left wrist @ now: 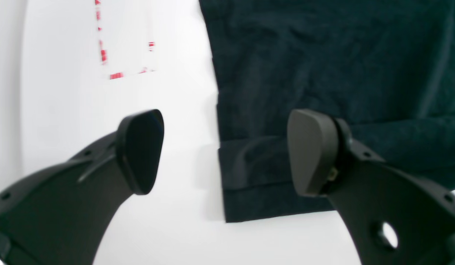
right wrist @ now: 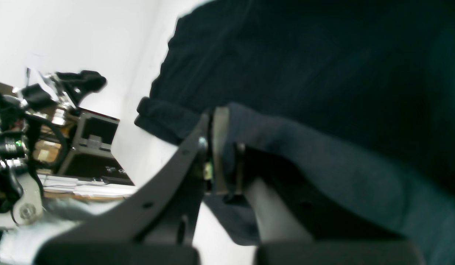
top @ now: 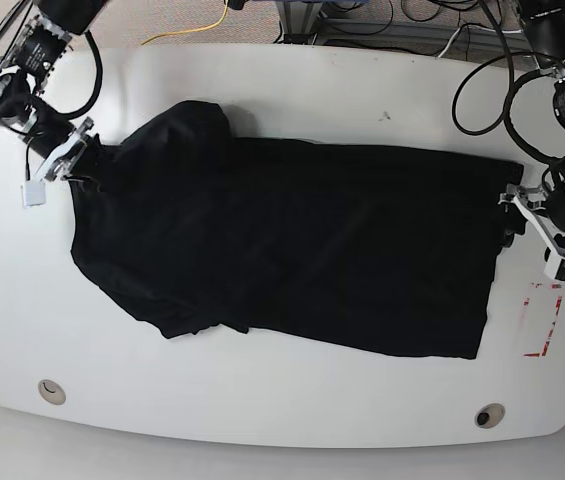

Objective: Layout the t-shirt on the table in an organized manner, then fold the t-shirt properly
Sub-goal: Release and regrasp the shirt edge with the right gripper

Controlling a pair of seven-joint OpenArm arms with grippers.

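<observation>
**Shirt half spread, one corner pinched**

The black t-shirt (top: 292, 240) lies across the middle of the white desk (top: 262, 90). The right pincer (right wrist: 227, 162) is clamped on a fold at its bunched end; the left pincer (left wrist: 225, 151) hangs spread apart over the hem corner. A slow outward pull should flatten the bunching. Red tape (top: 542, 320) outlines a small rectangle on the desk; cables (top: 412, 20) trail behind.

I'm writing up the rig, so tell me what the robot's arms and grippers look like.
Both arms are black with loose black cables and white brackets near the wrists. The left gripper has curved matte black fingers with rounded, paddle-shaped dark grey pads and small round holes along the fingers. The right gripper has matching black fingers with screw holes.
</observation>
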